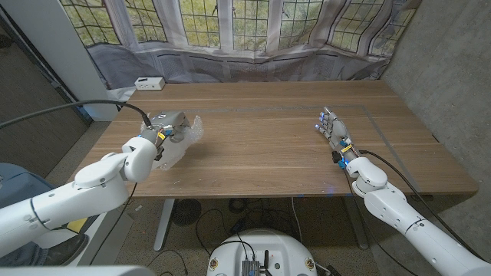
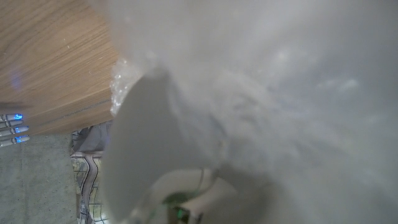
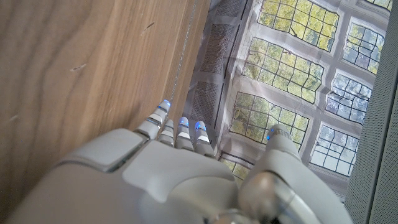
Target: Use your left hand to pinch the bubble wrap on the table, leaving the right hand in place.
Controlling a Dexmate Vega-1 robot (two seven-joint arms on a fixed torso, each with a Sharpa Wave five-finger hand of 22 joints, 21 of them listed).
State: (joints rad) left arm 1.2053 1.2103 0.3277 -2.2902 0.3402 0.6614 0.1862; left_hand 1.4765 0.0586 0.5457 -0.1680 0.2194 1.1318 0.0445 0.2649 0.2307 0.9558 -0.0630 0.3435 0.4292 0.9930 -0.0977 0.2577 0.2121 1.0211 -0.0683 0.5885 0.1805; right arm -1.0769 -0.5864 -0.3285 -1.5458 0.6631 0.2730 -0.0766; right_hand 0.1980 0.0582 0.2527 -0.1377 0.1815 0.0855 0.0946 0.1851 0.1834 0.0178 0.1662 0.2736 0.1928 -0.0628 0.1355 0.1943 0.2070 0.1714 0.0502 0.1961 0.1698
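The bubble wrap (image 1: 181, 139) is showing against the wooden worktop (image 1: 261, 146) at about 9 o'clock in the head view, near the worktop's left edge, with a crinkled end reaching toward 1 o'clock from the left robot hand (image 1: 163, 127). That robot hand is covering much of the wrap; whether its fingers are pinching the plastic and holding it up or only pressing on it cannot be told, since the head view is showing mostly the back of the hand. In the left wrist view a blurred white mass is crowding the lens, and a small patch of bubble wrap (image 2: 119, 87) is showing against the wood.

The right robot hand (image 1: 333, 127) is waiting at about 3 o'clock, well apart from the wrap, fingers extended and holding nothing. In the right wrist view its fingertips (image 3: 180, 127) are pointing along the worktop toward a leaded window (image 3: 311, 81).

A small white box (image 1: 149, 83) is sitting at the worktop's far left corner, about 11 o'clock.
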